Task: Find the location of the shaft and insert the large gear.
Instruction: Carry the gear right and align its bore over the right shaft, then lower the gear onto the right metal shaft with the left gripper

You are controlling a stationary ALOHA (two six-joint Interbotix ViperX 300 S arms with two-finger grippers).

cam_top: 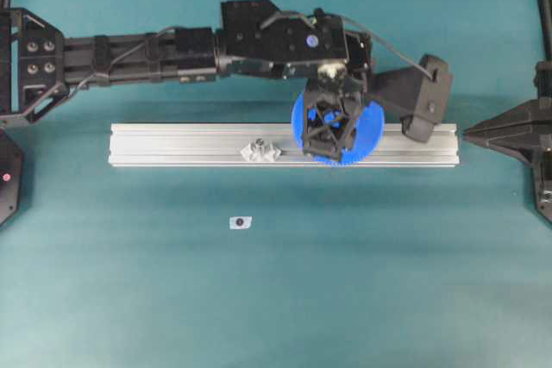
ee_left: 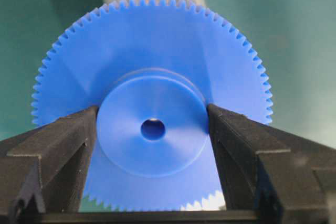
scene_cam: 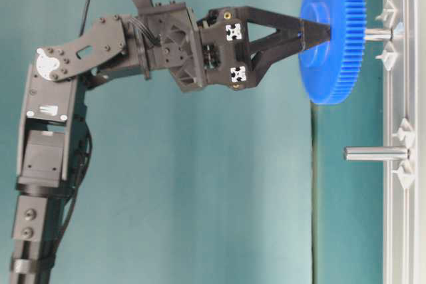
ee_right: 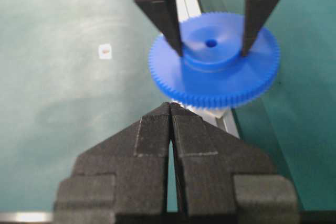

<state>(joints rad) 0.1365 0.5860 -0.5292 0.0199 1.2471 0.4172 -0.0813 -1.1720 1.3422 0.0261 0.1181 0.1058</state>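
My left gripper [cam_top: 332, 131] is shut on the raised hub of the large blue gear [cam_top: 369, 131], one finger on each side of it. It holds the gear flat over the aluminium rail [cam_top: 172, 144]. In the table-level view the gear [scene_cam: 331, 64] sits over the shaft [scene_cam: 377, 33], which stands between two clear pieces; the shaft's tip is hidden by the gear. The left wrist view shows the hub and its centre hole [ee_left: 153, 129] between my fingers [ee_left: 58, 140]. My right gripper [ee_right: 171, 106] is shut and empty, off the rail's right end [cam_top: 470, 134].
A second, dark-tipped pin [cam_top: 259, 146] with bunched clear pieces stands on the rail left of the gear, also in the table-level view [scene_cam: 376, 153]. A small white tag with a dark dot [cam_top: 240, 222] lies on the teal table in front of the rail.
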